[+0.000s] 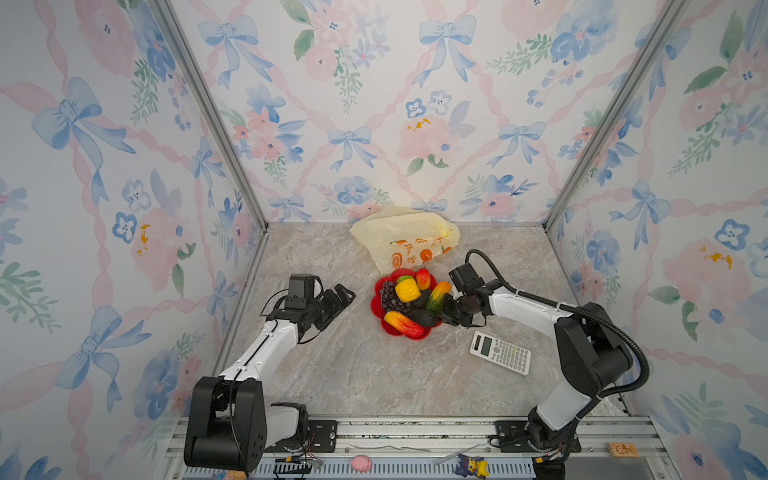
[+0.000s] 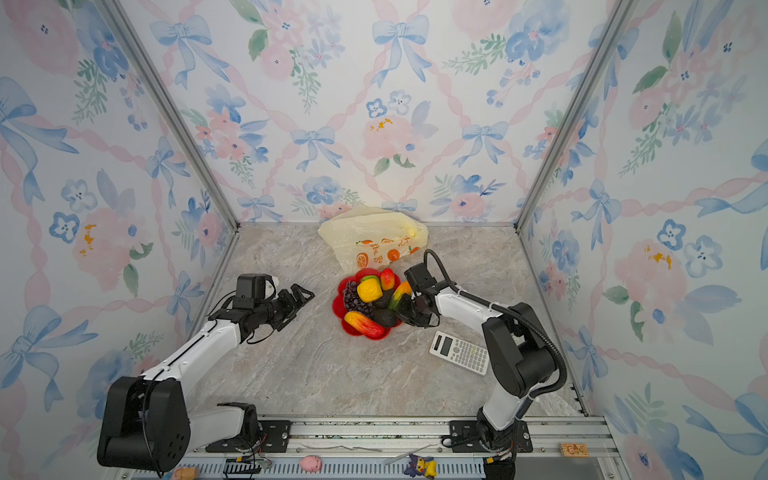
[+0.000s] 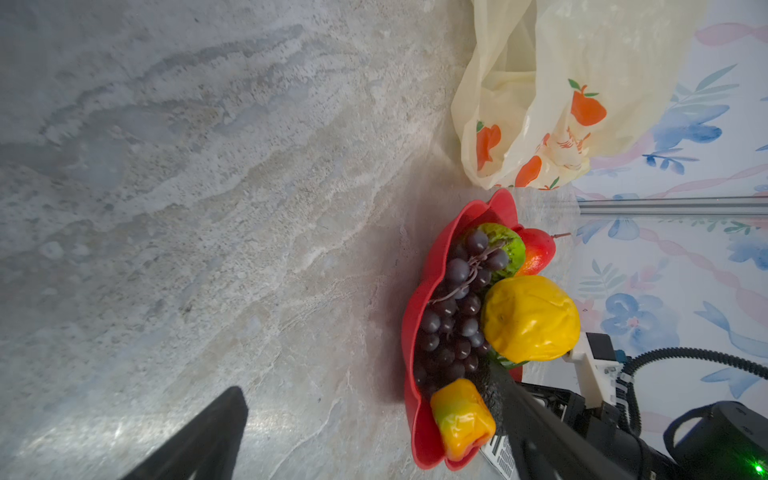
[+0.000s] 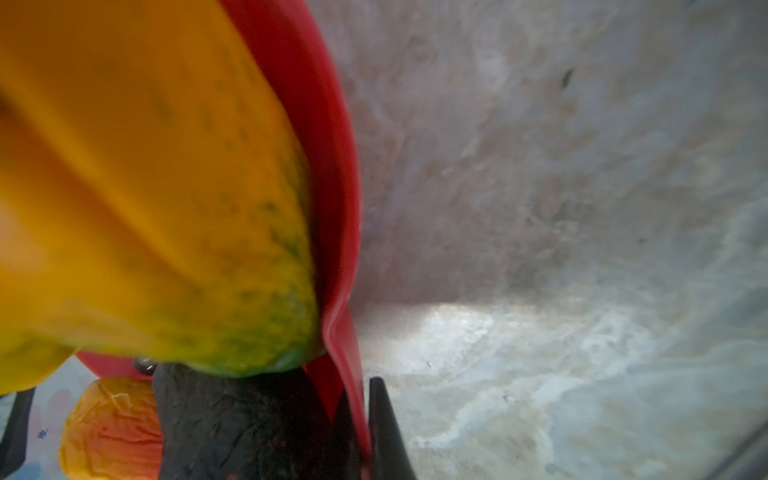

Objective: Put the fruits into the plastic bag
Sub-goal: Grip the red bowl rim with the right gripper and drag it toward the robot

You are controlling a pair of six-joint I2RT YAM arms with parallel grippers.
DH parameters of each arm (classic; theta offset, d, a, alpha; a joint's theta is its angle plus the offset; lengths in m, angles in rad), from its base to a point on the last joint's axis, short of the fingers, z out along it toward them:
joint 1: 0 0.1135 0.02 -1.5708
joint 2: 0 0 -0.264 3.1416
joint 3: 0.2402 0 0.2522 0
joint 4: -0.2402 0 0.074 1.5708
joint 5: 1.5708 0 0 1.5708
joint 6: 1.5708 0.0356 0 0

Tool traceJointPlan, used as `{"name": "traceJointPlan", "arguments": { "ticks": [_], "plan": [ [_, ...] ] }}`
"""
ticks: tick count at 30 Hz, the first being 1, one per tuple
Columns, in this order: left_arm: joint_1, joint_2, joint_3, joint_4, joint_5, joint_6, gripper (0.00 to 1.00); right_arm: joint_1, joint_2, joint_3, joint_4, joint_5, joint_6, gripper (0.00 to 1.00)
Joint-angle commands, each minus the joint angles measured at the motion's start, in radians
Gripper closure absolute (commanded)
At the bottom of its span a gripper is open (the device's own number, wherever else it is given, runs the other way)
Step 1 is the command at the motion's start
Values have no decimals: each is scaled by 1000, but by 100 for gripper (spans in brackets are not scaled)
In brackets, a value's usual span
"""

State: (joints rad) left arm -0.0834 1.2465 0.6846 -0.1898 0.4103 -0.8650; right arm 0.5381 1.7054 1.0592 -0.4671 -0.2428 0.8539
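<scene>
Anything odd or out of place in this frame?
Yes. The right gripper is shut on the rim of the red dish, not one of the fruits, and a stray calculator lies near it.

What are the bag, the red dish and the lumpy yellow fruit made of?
The bag looks like thin plastic: crinkly, pale yellow, see-through, with printed oranges. The red dish seems to be hard, smooth plastic, with a thin, glossy, wavy rim. The yellow fruit is probably a plastic or rubbery toy: it has shiny highlights and a moulded, lumpy skin.
</scene>
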Motion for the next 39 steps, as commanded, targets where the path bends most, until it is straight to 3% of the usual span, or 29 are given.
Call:
{"name": "traceJointPlan", "arguments": {
  "ticks": [1,13,30,39],
  "plan": [
    [2,-7,-15,-19,19,20,2,50,31,-31,-172,4,-87,100],
    [-4,-1,-11,-18,22,24,2,44,-46,-129,-252,55,-197,100],
    [-19,45,19,-18,21,35,2,-118,-185,-264,-305,84,-311,100],
    [-21,73,43,-17,25,43,2,-147,-220,-242,-371,106,-338,77]
  ]
}}
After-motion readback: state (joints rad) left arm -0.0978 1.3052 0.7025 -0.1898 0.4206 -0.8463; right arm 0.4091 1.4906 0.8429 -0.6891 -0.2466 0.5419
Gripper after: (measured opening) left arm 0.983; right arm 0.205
